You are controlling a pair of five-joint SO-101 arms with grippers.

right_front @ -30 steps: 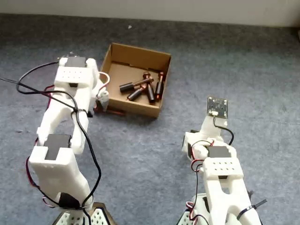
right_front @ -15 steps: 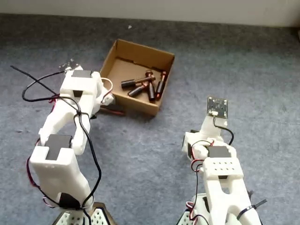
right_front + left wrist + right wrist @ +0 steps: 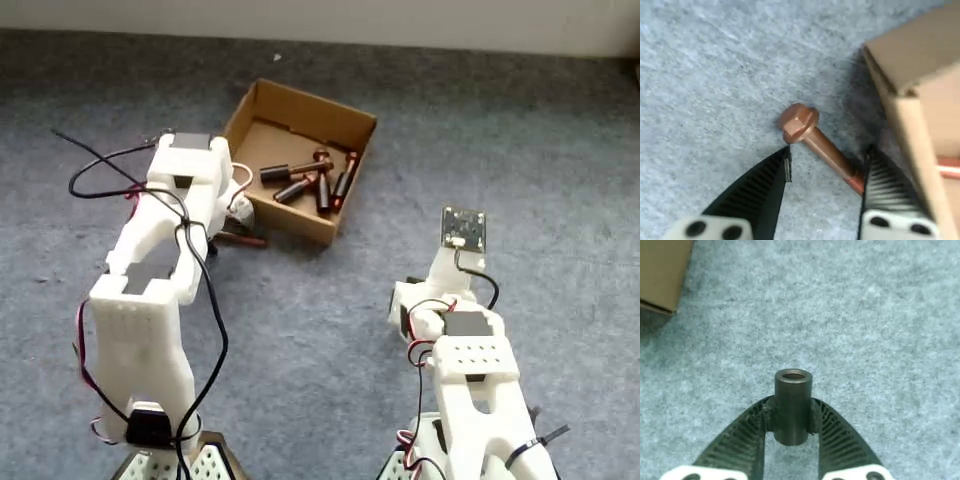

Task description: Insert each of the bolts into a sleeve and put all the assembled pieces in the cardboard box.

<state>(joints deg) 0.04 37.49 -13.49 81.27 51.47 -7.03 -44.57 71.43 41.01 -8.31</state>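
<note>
A copper bolt [image 3: 812,140] with a hex head lies on the grey carpet, close against the outside of the cardboard box [image 3: 920,75]. My left gripper [image 3: 829,160] is open just above it, one finger on each side of the shaft, not touching it. In the high view the bolt [image 3: 240,238] lies at the box's [image 3: 262,108] near left wall, under the left arm [image 3: 185,190]. Several assembled pieces [image 3: 315,182] lie inside the box. My right gripper [image 3: 791,415] is shut on a dark sleeve [image 3: 792,400], held upright with its open end up.
Grey carpet covers the whole table. A corner of the box [image 3: 660,270] is seen in the right wrist view, well apart from the sleeve. The right arm [image 3: 465,340] stands at the front right, with open carpet between it and the box.
The left arm has swung toward the box and lowered over the bolt. The box has shifted slightly away and to the right. The right arm has not moved.
</note>
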